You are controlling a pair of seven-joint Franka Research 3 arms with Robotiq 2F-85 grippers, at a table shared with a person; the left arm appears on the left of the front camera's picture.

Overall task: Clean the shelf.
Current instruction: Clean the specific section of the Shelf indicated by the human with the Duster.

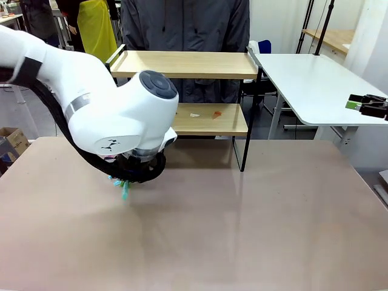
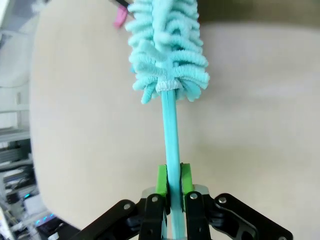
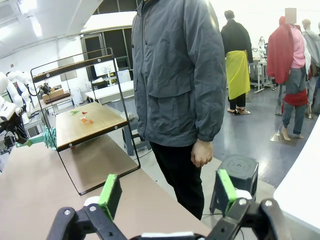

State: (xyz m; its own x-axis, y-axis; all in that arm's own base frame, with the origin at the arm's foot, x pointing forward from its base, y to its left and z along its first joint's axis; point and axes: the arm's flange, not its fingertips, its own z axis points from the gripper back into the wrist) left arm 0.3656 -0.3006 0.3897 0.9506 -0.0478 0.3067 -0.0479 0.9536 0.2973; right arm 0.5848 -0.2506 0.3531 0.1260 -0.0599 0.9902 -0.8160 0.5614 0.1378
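The shelf [image 1: 188, 63] stands at the table's far edge, and its lower board [image 1: 209, 119] carries a white scrap [image 1: 194, 114] and an orange scrap [image 1: 216, 114]. My left gripper [image 2: 170, 186] is shut on the thin handle of a teal fluffy duster [image 2: 167, 45], which is held low over the table in front of the shelf's left end. The end of the duster's handle [image 1: 124, 189] pokes out under my left arm. Off to the far right, my right gripper [image 3: 168, 192] is open and holds nothing, hanging over the white side table [image 1: 315, 85]. From there the shelf [image 3: 85, 122] is seen end-on.
A person in a grey jacket [image 3: 175, 75] stands right behind the shelf with hands down. My left arm's big white joint [image 1: 121, 115] hides the left part of the shelf's lower board. A black stool [image 3: 240, 170] stands on the floor near the person. The brown table [image 1: 254, 218] spreads in front.
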